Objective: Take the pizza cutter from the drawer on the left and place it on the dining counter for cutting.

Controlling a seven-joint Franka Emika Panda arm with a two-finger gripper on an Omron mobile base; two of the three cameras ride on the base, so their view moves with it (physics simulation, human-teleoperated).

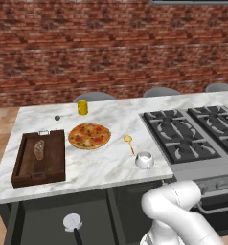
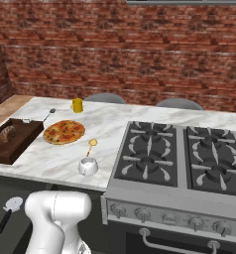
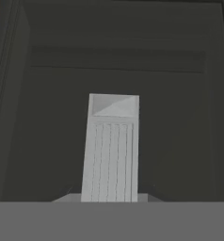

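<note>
The pizza cutter (image 1: 72, 223) lies in the open drawer (image 1: 41, 215) at the lower left, below the counter's front edge. Its pale wheel faces the counter and its black handle runs toward me. It also shows in the right base view, pizza cutter (image 2: 11, 206) inside the drawer (image 2: 0, 191). The white marble dining counter (image 1: 106, 165) spreads above it. In the hand view my gripper (image 3: 113, 107) appears as one pale ribbed block with its fingers together, shut with nothing seen in them, facing a dark drawer or cabinet surface. The cutter lies apart from my arm.
On the counter sit a pizza (image 1: 89, 135), a brown wooden tray (image 1: 56, 167) with a bread piece, a yellow cup (image 1: 82, 107), a white bowl (image 1: 144, 160), a yellow-headed spatula (image 1: 129, 142) and a thin grey utensil (image 1: 57, 121). The black gas cooktop (image 1: 192, 131) fills the right. Stools stand behind.
</note>
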